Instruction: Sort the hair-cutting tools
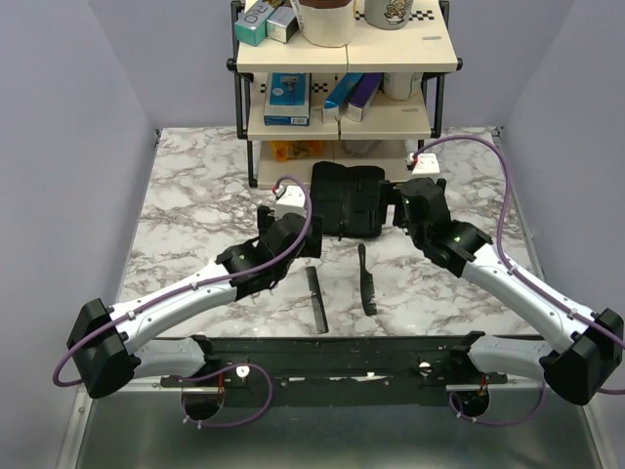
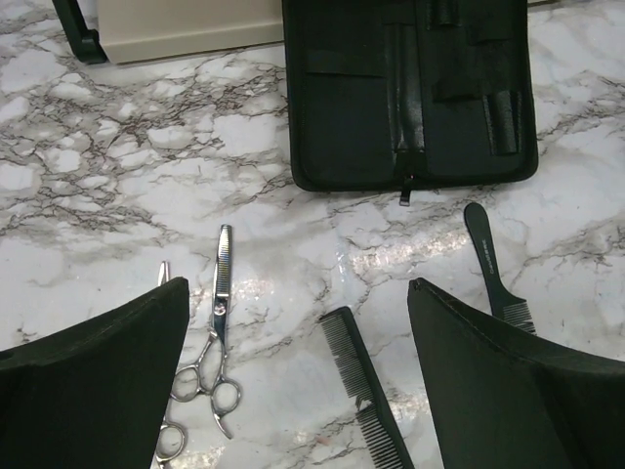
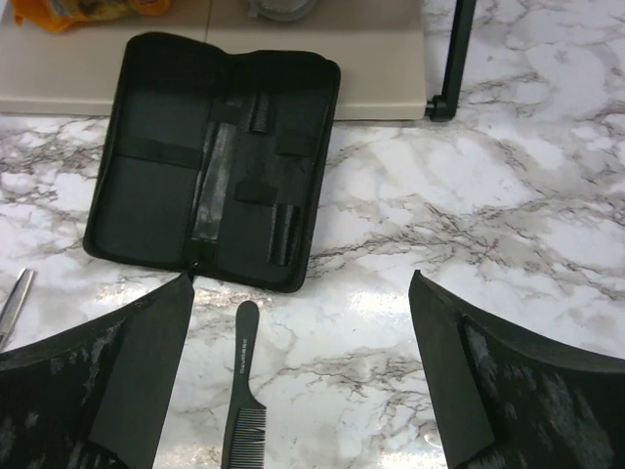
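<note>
Both grippers hover open and empty over the marble table. Between the fingers of my left gripper (image 2: pixel 298 293) lie silver scissors (image 2: pixel 217 322) and a narrow black comb (image 2: pixel 366 391). A second pair of scissors (image 2: pixel 168 440) is half hidden by the left finger. A handled black comb (image 2: pixel 488 256) lies further right. From above, the narrow comb (image 1: pixel 315 298) and the handled comb (image 1: pixel 366 278) lie in front of my left gripper (image 1: pixel 298 237) and right gripper (image 1: pixel 403 208). The handled comb (image 3: pixel 244 391) sits left of centre under my right gripper (image 3: pixel 298 278).
An opened flat black pouch (image 1: pixel 347 200) lies at the foot of a shelf rack (image 1: pixel 337 122) at the table's back. The rack holds a blue box (image 1: pixel 286 98), a purple box (image 1: pixel 361 93) and mugs. Grey walls close in both sides.
</note>
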Tool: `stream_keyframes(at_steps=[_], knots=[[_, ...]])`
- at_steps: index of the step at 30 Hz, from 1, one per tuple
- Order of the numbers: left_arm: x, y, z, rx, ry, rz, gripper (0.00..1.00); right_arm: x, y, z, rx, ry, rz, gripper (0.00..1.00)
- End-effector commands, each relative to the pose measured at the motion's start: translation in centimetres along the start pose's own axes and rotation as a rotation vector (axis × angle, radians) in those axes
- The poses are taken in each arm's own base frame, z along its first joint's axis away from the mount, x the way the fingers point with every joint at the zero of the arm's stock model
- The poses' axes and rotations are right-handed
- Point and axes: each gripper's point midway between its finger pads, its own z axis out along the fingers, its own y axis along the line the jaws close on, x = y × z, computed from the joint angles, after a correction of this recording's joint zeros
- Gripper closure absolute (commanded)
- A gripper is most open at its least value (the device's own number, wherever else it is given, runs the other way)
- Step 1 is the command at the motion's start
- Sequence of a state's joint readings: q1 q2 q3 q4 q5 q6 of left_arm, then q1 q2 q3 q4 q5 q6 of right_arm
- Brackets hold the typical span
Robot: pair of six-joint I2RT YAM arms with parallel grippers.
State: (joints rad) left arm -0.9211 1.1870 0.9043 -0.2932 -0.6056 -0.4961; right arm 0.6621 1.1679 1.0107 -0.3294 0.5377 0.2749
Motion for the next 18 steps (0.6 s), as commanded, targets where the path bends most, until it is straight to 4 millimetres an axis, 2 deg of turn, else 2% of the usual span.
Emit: stream_keyframes(at_steps=[1,4,7,13,18], knots=[[-1.9,-1.5,-1.4,0.088,-0.045,-0.007,0.01,-0.8,-1.4,-0.5,0.094,-0.017,0.045,0.00],[-1.8,-1.3,-1.5,0.085,-0.056,-0.022,0.01,-0.2,-2.0,-1.0,0.101,-0.014,0.047,0.00],[-1.5,-0.8,-1.5,0.069,-0.060,-0.030,0.01,1.0,-2.0,-0.5,0.103,0.022,0.025,0.00],[-0.8,0.8,-2.0,0.003,-0.035,-0.054,0.01,3.1,-0.6,0.6,0.062,0.113,0.012,0.00],[0.4,0.9,-3.0,0.038,0.002,-0.092,0.01,5.4,1.2,0.7,-0.038,0.203,-0.020,0.00]])
